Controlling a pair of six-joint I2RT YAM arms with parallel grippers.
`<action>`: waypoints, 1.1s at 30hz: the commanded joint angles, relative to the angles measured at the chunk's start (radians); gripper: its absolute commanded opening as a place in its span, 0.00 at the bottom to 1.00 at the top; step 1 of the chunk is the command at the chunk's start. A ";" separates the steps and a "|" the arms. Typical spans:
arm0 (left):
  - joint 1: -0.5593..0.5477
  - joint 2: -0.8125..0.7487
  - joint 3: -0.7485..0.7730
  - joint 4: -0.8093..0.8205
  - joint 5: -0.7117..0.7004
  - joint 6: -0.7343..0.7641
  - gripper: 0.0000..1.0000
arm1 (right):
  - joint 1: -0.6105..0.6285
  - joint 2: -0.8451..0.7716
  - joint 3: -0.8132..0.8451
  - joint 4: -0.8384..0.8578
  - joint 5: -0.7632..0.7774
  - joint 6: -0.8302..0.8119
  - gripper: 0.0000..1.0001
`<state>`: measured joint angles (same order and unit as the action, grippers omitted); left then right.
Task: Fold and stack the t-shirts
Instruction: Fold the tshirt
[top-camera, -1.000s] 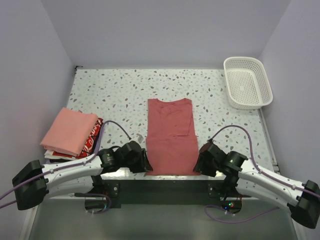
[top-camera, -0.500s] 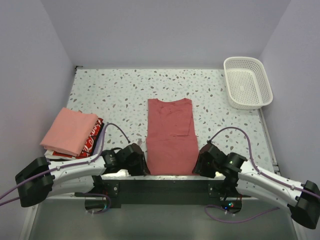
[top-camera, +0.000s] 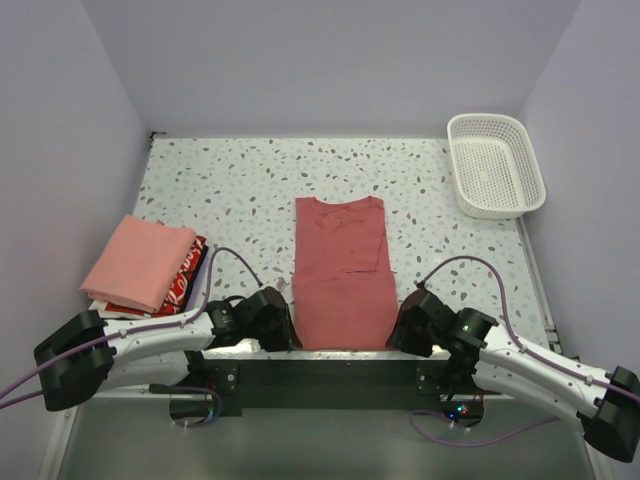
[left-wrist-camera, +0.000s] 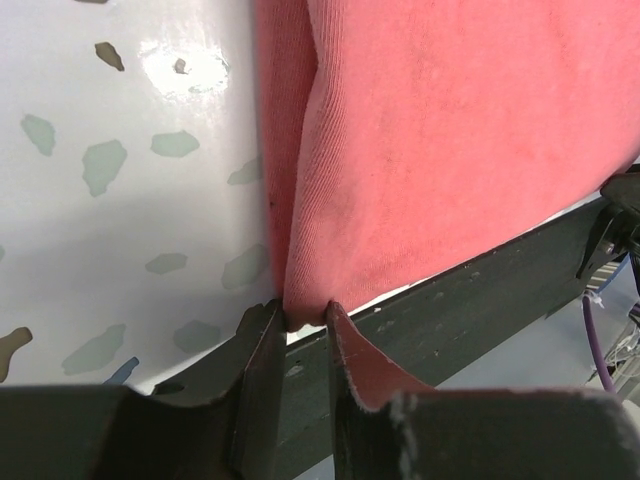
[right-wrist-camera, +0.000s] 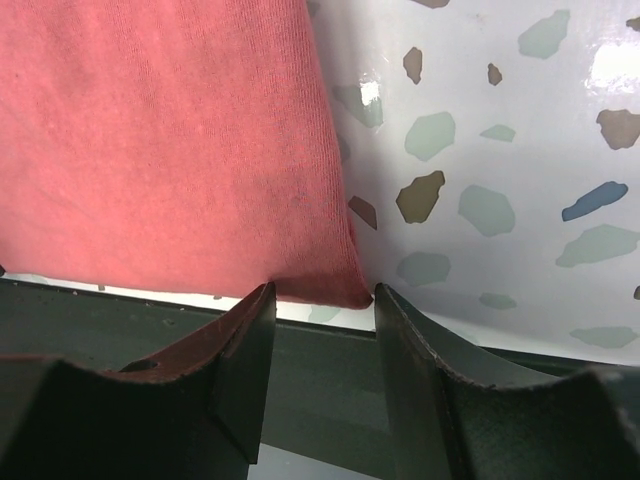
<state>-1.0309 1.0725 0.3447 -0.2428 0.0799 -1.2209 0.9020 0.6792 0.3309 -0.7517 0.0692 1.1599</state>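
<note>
Left gripper (left-wrist-camera: 302, 310) jaws nearly closed, pinching the shirt (left-wrist-camera: 440, 130) at its near corner. Right gripper (right-wrist-camera: 322, 292) jaws half open, straddling the other corner.

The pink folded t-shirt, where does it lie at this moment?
In the top view, the pink folded t-shirt lies on other folded clothes at the left edge of the table, left of the brick-red t-shirt.

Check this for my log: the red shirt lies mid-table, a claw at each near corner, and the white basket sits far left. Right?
No: the top view shows the basket at the far right. The red shirt does lie mid-table, with the left claw and right claw at its near corners.
</note>
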 joint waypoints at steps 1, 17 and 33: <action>-0.011 0.012 -0.023 0.011 0.000 -0.011 0.27 | -0.002 -0.007 -0.018 -0.005 0.037 0.004 0.47; -0.014 -0.011 0.025 -0.001 0.008 -0.017 0.01 | -0.002 -0.078 0.026 -0.021 0.075 -0.020 0.07; 0.201 -0.022 0.276 -0.110 0.113 0.161 0.00 | -0.035 0.052 0.350 -0.081 0.165 -0.230 0.02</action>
<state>-0.8886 1.0416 0.5385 -0.3405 0.1364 -1.1389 0.8902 0.6895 0.6010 -0.8318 0.1768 1.0130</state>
